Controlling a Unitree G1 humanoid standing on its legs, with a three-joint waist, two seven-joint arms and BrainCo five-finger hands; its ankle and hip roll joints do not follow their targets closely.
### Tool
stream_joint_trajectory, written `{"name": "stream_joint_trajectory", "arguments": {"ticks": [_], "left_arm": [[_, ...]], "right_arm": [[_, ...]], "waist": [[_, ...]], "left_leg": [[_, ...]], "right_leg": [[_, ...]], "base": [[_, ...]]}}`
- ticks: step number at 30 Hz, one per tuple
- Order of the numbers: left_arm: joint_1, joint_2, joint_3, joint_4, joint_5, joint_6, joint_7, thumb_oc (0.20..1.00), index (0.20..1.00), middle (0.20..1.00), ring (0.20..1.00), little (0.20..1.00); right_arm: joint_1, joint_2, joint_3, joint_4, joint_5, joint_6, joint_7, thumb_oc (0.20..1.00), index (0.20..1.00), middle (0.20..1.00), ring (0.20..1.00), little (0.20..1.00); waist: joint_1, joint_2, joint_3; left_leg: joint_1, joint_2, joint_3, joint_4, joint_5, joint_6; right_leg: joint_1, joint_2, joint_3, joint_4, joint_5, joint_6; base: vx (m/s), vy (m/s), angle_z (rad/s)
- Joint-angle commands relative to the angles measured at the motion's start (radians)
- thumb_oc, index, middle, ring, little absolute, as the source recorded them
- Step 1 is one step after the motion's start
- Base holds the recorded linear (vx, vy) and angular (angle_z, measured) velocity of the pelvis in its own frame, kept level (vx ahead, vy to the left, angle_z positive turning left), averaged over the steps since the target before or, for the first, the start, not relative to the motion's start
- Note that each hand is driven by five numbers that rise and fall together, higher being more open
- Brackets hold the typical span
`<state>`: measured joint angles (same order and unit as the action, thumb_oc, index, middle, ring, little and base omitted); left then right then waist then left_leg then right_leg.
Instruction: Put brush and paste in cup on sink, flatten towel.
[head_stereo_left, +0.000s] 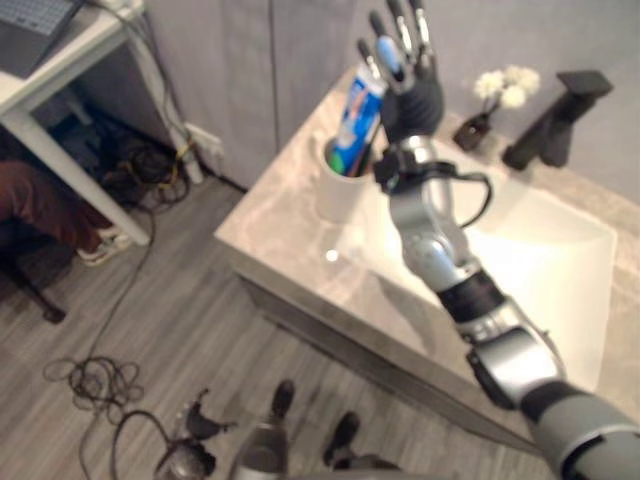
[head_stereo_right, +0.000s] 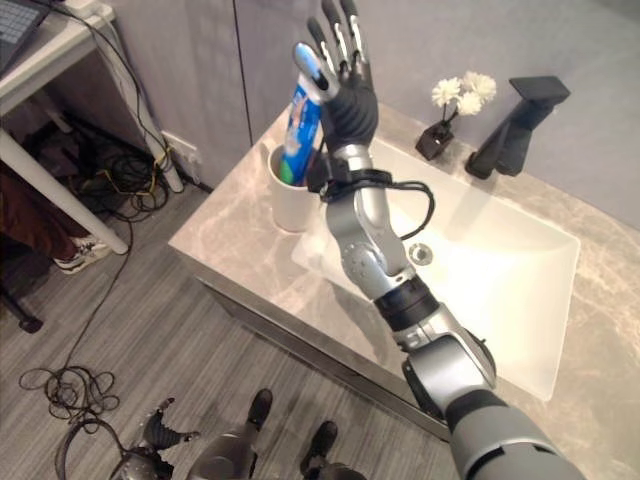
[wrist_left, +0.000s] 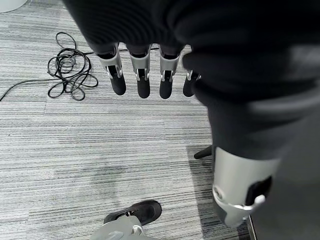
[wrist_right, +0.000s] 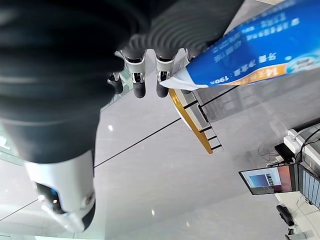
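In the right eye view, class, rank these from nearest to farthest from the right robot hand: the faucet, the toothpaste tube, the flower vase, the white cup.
1. Toothpaste tube: against the right robot hand, on its left.
2. White cup: just below it, on the counter's left end.
3. Flower vase: to its right, behind the basin.
4. Faucet: farther right still.

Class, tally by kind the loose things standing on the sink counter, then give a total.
White cup: 1
Toothpaste tube, standing in the cup with the right robot hand against it: 1
Dark vase of white flowers: 1
Total: 3
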<state>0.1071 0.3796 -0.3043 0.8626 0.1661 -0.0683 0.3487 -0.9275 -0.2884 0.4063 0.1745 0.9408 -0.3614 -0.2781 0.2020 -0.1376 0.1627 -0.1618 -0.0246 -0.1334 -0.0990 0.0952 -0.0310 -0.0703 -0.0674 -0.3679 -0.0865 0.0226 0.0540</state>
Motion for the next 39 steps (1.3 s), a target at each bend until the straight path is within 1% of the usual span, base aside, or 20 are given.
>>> {"name": "stream_joint_trajectory", "arguments": {"ticks": [1,7,15,16,18,21,23,26,27,28,29,30,32,33,34,35,36,37,38,39], "left_arm": [[-0.02,0.036,-0.019,0.063,0.013,-0.004,0.014,1.0,1.0,1.0,1.0,1.0],[-0.037,0.026,-0.028,0.099,0.013,-0.002,0.009,1.0,1.0,1.0,1.0,1.0],[-0.057,0.001,-0.034,0.147,0.013,0.002,0.005,1.0,1.0,1.0,1.0,1.0],[-0.064,-0.014,-0.032,0.166,0.014,0.002,-0.001,1.0,1.0,1.0,1.0,1.0],[-0.066,-0.02,-0.035,0.169,0.015,0.001,-0.005,1.0,1.0,1.0,1.0,1.0],[-0.068,-0.035,-0.03,0.174,0.011,-0.005,-0.021,1.0,1.0,1.0,1.0,1.0],[-0.066,-0.044,-0.031,0.174,0.009,-0.009,-0.032,1.0,1.0,1.0,1.0,1.0],[-0.056,-0.059,-0.028,0.176,0.01,-0.014,-0.039,1.0,1.0,1.0,1.0,1.0],[-0.052,-0.066,-0.026,0.172,0.016,-0.016,-0.045,1.0,1.0,1.0,1.0,1.0],[-0.051,-0.065,-0.028,0.172,0.016,-0.016,-0.045,1.0,1.0,1.0,1.0,1.0],[-0.05,-0.069,-0.023,0.168,0.015,-0.019,-0.046,1.0,1.0,1.0,1.0,1.0],[-0.047,-0.071,-0.023,0.163,0.017,-0.02,-0.048,1.0,1.0,1.0,1.0,1.0],[-0.049,-0.076,-0.014,0.151,0.017,-0.029,-0.053,1.0,1.0,1.0,1.0,1.0],[-0.048,-0.074,-0.008,0.138,0.019,-0.032,-0.056,1.0,1.0,1.0,1.0,1.0],[-0.042,-0.067,0.001,0.113,0.025,-0.04,-0.066,1.0,1.0,1.0,1.0,1.0],[-0.04,-0.061,0.013,0.1,0.03,-0.049,-0.068,1.0,1.0,1.0,1.0,1.0],[-0.04,-0.06,0.012,0.1,0.03,-0.049,-0.068,1.0,1.0,1.0,1.0,1.0],[-0.04,-0.061,0.02,0.098,0.031,-0.053,-0.072,1.0,1.0,1.0,1.0,1.0],[-0.038,-0.063,0.022,0.094,0.04,-0.056,-0.077,1.0,1.0,1.0,1.0,1.0],[-0.041,-0.063,0.028,0.087,0.06,-0.06,-0.084,1.0,1.0,1.0,1.0,1.0]], "right_arm": [[-0.08,-0.001,0.006,-0.034,-0.044,-0.04,0.004,1.0,1.0,1.0,1.0,1.0],[-0.097,0.015,-0.015,-0.028,-0.069,-0.051,-0.013,1.0,1.0,1.0,1.0,1.0],[-0.084,-0.009,-0.055,-0.074,-0.12,-0.062,-0.041,1.0,1.0,1.0,1.0,1.0],[-0.063,-0.046,-0.092,-0.122,-0.15,-0.076,-0.051,1.0,1.0,1.0,1.0,1.0],[-0.051,-0.06,-0.109,-0.141,-0.161,-0.078,-0.054,1.0,1.0,1.0,1.0,1.0],[-0.019,-0.131,-0.172,-0.196,-0.203,-0.092,-0.065,1.0,1.0,1.0,1.0,1.0],[0.005,-0.156,-0.214,-0.223,-0.226,-0.105,-0.08,1.0,1.0,1.0,1.0,1.0],[0.057,-0.204,-0.299,-0.261,-0.259,-0.126,-0.116,1.0,1.0,1.0,1.0,1.0],[0.1,-0.244,-0.368,-0.279,-0.288,-0.135,-0.144,1.0,1.0,1.0,1.0,1.0],[0.103,-0.244,-0.369,-0.282,-0.289,-0.134,-0.145,1.0,1.0,1.0,1.0,1.0],[0.129,-0.259,-0.4,-0.289,-0.306,-0.138,-0.163,1.0,1.0,1.0,1.0,1.0],[0.165,-0.277,-0.433,-0.298,-0.334,-0.136,-0.182,1.0,1.0,1.0,1.0,1.0],[0.248,-0.319,-0.507,-0.305,-0.385,-0.131,-0.213,1.0,1.0,1.0,1.0,1.0],[0.303,-0.342,-0.544,-0.311,-0.419,-0.119,-0.221,1.0,1.0,1.0,1.0,1.0],[0.408,-0.393,-0.616,-0.324,-0.504,-0.088,-0.23,1.0,1.0,1.0,1.0,1.0],[0.511,-0.392,-0.683,-0.326,-0.539,-0.077,-0.249,1.0,1.0,1.0,1.0,1.0],[0.513,-0.391,-0.684,-0.327,-0.539,-0.076,-0.249,1.0,1.0,1.0,1.0,1.0],[0.605,-0.353,-0.743,-0.32,-0.557,-0.085,-0.27,1.0,1.0,1.0,1.0,1.0],[0.682,-0.328,-0.795,-0.305,-0.603,-0.075,-0.291,1.0,1.0,1.0,1.0,1.0],[0.774,-0.313,-0.859,-0.251,-0.706,-0.043,-0.357,1.0,1.0,1.0,1.0,1.0]], "waist": [[-0.005,-0.017,-0.048],[-0.012,-0.014,-0.07],[-0.033,-0.007,-0.096],[-0.051,-0.001,-0.11],[-0.055,0.002,-0.114],[-0.083,0.016,-0.127],[-0.098,0.025,-0.134],[-0.122,0.041,-0.143],[-0.144,0.053,-0.148],[-0.141,0.053,-0.148],[-0.153,0.06,-0.149],[-0.158,0.064,-0.152],[-0.186,0.076,-0.154],[-0.194,0.08,-0.154],[-0.205,0.086,-0.153],[-0.221,0.093,-0.151],[-0.219,0.092,-0.152],[-0.235,0.099,-0.15],[-0.245,0.104,-0.149],[-0.258,0.109,-0.145]], "left_leg": [[0.037,0.023,0.104,0.012,-0.135,0.037],[0.06,0.03,0.124,0.012,-0.142,0.036],[0.095,0.04,0.165,0.012,-0.151,0.035],[0.106,0.043,0.181,0.012,-0.155,0.035],[0.111,0.044,0.19,0.012,-0.156,0.035],[0.121,0.047,0.22,0.012,-0.157,0.039],[0.129,0.049,0.244,0.012,-0.161,0.044],[0.146,0.055,0.294,0.012,-0.169,0.051],[0.156,0.057,0.316,0.012,-0.174,0.053],[0.157,0.057,0.319,0.012,-0.175,0.053],[0.161,0.058,0.329,0.012,-0.176,0.054],[0.163,0.059,0.338,0.012,-0.178,0.054],[0.167,0.06,0.354,0.012,-0.179,0.054],[0.168,0.061,0.361,0.012,-0.181,0.054],[0.174,0.062,0.367,0.012,-0.186,0.054],[0.175,0.062,0.375,0.012,-0.189,0.055],[0.175,0.062,0.376,0.012,-0.189,0.055],[0.175,0.061,0.381,0.012,-0.19,0.056],[0.174,0.06,0.38,0.012,-0.19,0.056],[0.172,0.06,0.375,0.012,-0.189,0.058]], "right_leg": [[0.014,-0.023,0.083,-0.001,-0.064,0.018],[0.027,-0.021,0.101,-0.001,-0.062,0.017],[0.04,-0.015,0.138,-0.001,-0.057,0.018],[0.043,-0.014,0.153,-0.001,-0.056,0.019],[0.044,-0.013,0.162,-0.001,-0.055,0.019],[0.037,-0.011,0.189,-0.001,-0.049,0.02],[0.031,-0.008,0.212,-0.001,-0.044,0.024],[0.021,-0.003,0.256,-0.001,-0.035,0.028],[0.019,-0.001,0.271,-0.001,-0.031,0.032],[0.019,0.0,0.274,-0.001,-0.031,0.032],[0.018,0.0,0.282,-0.001,-0.028,0.033],[0.015,0.002,0.292,-0.001,-0.025,0.034],[0.009,0.003,0.307,-0.001,-0.022,0.036],[0.006,0.004,0.313,-0.001,-0.02,0.038],[0.008,0.006,0.319,-0.001,-0.022,0.043],[0.005,0.007,0.327,-0.001,-0.02,0.044],[0.004,0.007,0.328,-0.001,-0.02,0.044],[0.001,0.008,0.33,-0.001,-0.017,0.046],[-0.002,0.007,0.331,-0.001,-0.017,0.046],[-0.001,0.006,0.327,-0.001,-0.018,0.044]], "base": [[-0.05,-0.009,-0.07],[-0.05,-0.006,-0.11],[-0.06,0.003,-0.18],[-0.06,0.004,-0.15],[-0.05,0.007,-0.16],[-0.06,0.015,-0.2],[-0.05,0.02,-0.33],[-0.03,0.026,-0.62],[-0.01,0.023,-0.5],[0.0,0.026,-0.47],[0.0,0.015,-0.51],[0.0,0.02,-0.53],[0.0,0.014,-0.43],[0.01,0.016,-0.27],[0.01,0.019,-0.26],[0.01,0.02,-0.22],[0.01,0.013,-0.13],[0.01,0.008,-0.16],[0.02,0.0,-0.25],[0.05,-0.017,-0.28]]}}
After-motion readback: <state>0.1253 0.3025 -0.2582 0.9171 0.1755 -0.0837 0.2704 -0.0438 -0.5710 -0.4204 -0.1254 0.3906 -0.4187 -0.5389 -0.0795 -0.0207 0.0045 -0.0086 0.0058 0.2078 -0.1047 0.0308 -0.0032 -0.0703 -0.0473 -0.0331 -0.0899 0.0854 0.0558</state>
